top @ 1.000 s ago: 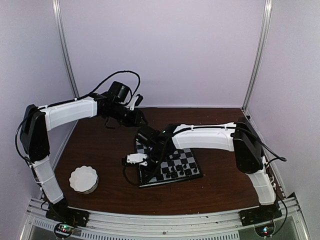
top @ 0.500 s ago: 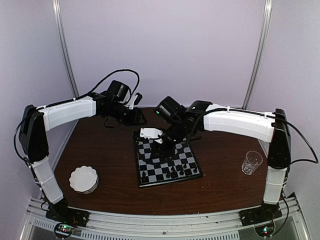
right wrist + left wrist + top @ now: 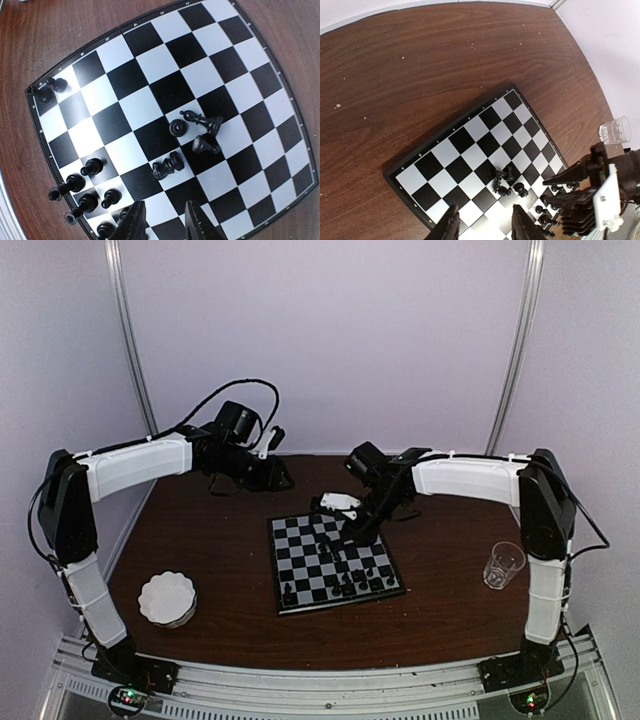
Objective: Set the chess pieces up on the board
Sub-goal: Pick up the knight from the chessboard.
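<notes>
The right gripper [image 3: 163, 207], jaws parted and empty, hangs over the board [image 3: 165, 50], where several chess pieces [image 3: 192, 132] lie tumbled together mid-board. Closing on one risks scattering its touching neighbours or pinching two at once.

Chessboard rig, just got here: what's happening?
The right hand hovers open and empty over the board, above a loose cluster of black chess pieces mid-board, some of them tipped over. More pieces stand along one edge. The left hand hangs open and empty above the far left of the table, its camera looking at the board. Setup is not finished.
</notes>
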Robot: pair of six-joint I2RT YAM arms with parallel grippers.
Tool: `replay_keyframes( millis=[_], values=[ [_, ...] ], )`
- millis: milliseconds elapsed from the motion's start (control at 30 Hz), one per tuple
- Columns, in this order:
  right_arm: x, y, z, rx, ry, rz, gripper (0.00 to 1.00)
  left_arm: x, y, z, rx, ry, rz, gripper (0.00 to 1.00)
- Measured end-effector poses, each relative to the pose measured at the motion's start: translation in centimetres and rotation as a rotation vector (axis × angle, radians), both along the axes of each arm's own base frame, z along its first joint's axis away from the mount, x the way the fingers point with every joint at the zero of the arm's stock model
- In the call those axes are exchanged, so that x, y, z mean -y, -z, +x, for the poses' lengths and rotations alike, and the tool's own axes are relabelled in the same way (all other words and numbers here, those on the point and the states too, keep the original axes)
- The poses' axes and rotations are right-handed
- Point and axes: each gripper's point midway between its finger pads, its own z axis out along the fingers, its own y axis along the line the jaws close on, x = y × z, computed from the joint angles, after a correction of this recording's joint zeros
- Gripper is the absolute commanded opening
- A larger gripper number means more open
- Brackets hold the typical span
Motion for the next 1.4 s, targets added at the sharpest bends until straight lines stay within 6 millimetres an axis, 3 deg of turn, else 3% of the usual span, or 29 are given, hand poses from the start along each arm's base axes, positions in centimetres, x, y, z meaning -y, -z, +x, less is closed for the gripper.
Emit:
replay_keyframes(
  millis=[200, 467, 633, 1033, 1400],
  values=[
    [-0.1, 4.0, -0.7, -0.083, 0.026, -0.055, 0.32, 0.1, 0.0, 0.0, 0.000, 0.002, -0.003, 0.36],
    [-0.3, 5.8, -0.5, -0.127, 0.072, -0.071, 0.34, 0.1, 0.0, 0.0, 0.000, 0.003, -0.003, 0.36],
    [-1.0, 5.5, 0.0, -0.129, 0.092, -0.049, 0.38, 0.1, -0.1, 0.0, -0.001, 0.004, -0.004, 0.36],
    [-1.4, 6.0, 0.5, -0.081, 0.097, -0.056, 0.15, 0.3, 0.0, -0.3, -0.008, 0.016, -0.015, 0.36],
    [0.0, 5.6, -0.3, -0.028, 0.064, -0.085, 0.14, 1.4, -0.5, -0.9, -0.020, 0.060, -0.066, 0.37]
  ],
)
